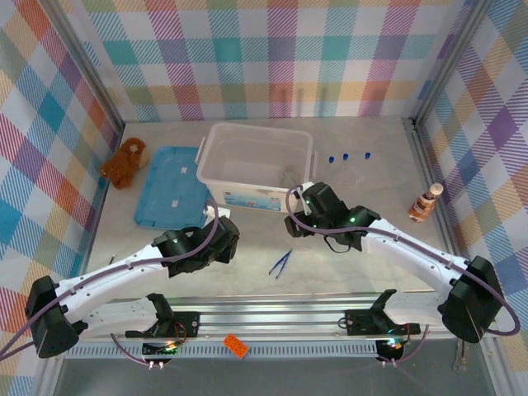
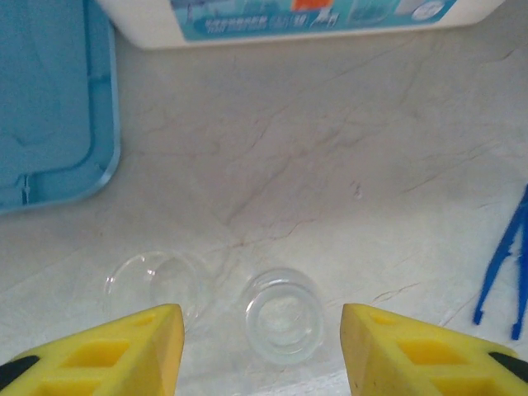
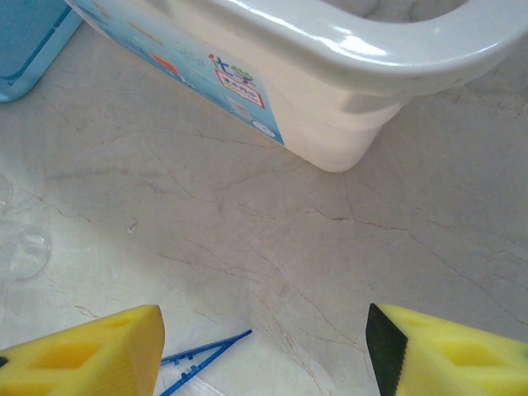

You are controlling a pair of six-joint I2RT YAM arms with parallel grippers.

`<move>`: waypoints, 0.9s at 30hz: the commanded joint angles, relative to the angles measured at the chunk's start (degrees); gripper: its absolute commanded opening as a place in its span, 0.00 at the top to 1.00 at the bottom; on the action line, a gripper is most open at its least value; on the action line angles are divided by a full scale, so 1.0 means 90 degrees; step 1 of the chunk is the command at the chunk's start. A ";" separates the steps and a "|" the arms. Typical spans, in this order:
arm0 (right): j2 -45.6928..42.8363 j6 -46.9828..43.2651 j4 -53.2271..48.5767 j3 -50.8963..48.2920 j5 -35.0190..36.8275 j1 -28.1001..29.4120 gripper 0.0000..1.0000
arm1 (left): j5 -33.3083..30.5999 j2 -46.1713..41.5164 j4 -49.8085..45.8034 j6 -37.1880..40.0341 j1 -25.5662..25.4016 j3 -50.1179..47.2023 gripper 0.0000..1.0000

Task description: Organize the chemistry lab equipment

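Left gripper (image 2: 260, 334): we see jaws released, petri dish (image 2: 282, 318) untouched between them.
Right gripper (image 3: 262, 334): we see jaws released, tweezers (image 3: 210, 346) near one finger.

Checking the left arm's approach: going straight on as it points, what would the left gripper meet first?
Probably the small clear petri dish centred between its fingers, though depth is unclear.

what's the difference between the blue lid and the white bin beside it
The blue lid is light blue; the white bin is white with a printed label on its front. The lid lies flat on the table; the bin stands tall, open on top. The lid sits left of the bin. Both are rectangular with rounded corners.
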 commanded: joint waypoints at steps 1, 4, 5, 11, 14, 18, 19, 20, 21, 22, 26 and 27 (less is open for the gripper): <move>0.0040 -0.0067 0.0121 -0.0126 -0.0029 0.0093 0.33 | 0.0005 -0.0100 0.0085 -0.0322 -0.0063 -0.0292 0.46; 0.0006 -0.0046 0.0141 -0.0183 -0.0014 0.0113 0.33 | 0.0115 -0.0059 0.0405 -0.0374 -0.0063 -0.0548 0.45; -0.0004 -0.0037 0.0136 -0.0192 -0.0005 0.0122 0.33 | 0.0128 -0.0031 0.0465 -0.0391 -0.0063 -0.0599 0.45; -0.0070 -0.0007 0.0154 -0.0270 0.0027 0.0145 0.33 | 0.0304 0.0281 0.0727 -0.0355 -0.0063 -0.0634 0.44; -0.0063 0.0021 0.0179 -0.0315 0.0035 0.0141 0.33 | 0.0427 0.0418 0.0904 -0.0353 -0.0063 -0.0632 0.43; -0.0053 0.0025 0.0192 -0.0339 0.0045 0.0146 0.33 | 0.0375 0.0594 0.0934 -0.0416 -0.0063 -0.0614 0.43; -0.0047 0.0018 0.0202 -0.0336 0.0056 0.0143 0.33 | 0.0363 0.0629 0.0922 -0.0428 -0.0054 -0.0619 0.43; -0.0042 0.0013 0.0203 -0.0339 0.0055 0.0143 0.33 | 0.0355 0.0639 0.0927 -0.0435 -0.0053 -0.0621 0.43; -0.0032 -0.0002 0.0195 -0.0335 0.0054 0.0143 0.33 | 0.0363 0.0660 0.0933 -0.0444 -0.0048 -0.0629 0.43; -0.0024 0.0003 0.0212 -0.0338 0.0054 0.0143 0.33 | 0.0352 0.0670 0.0928 -0.0442 -0.0044 -0.0634 0.43; 0.0006 0.0008 0.0235 -0.0347 0.0045 0.0148 0.33 | 0.0371 0.0747 0.0916 -0.0470 -0.0024 -0.0651 0.44; 0.0013 0.0008 0.0251 -0.0347 0.0042 0.0143 0.33 | 0.0373 0.0756 0.0915 -0.0477 -0.0015 -0.0664 0.45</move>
